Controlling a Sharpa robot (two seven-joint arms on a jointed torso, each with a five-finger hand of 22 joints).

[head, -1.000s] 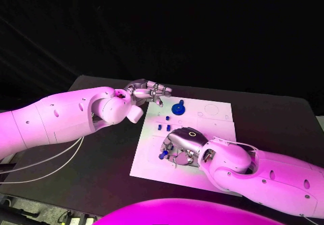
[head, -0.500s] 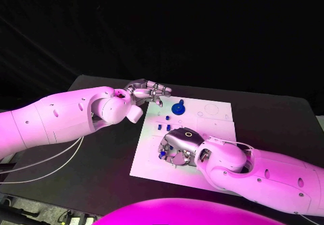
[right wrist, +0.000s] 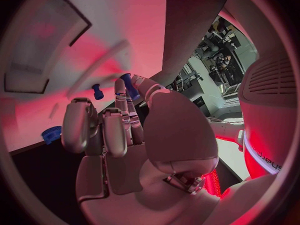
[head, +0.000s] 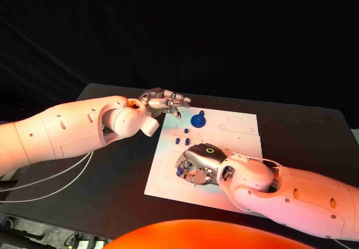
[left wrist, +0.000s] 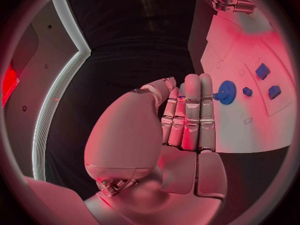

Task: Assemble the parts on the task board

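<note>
The left hand still hovers at upper left of centre, holding nothing, fingers loosely spread beside the task board's far corner. A blue gear stands just right of it. Below centre, the right hand has edged slightly leftward and pinches a small blue part over the board.

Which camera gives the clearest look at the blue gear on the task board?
The left wrist view: the blue gear sits unobstructed, teeth visible. The head view shows it small; the right wrist view catches an edge.
</note>
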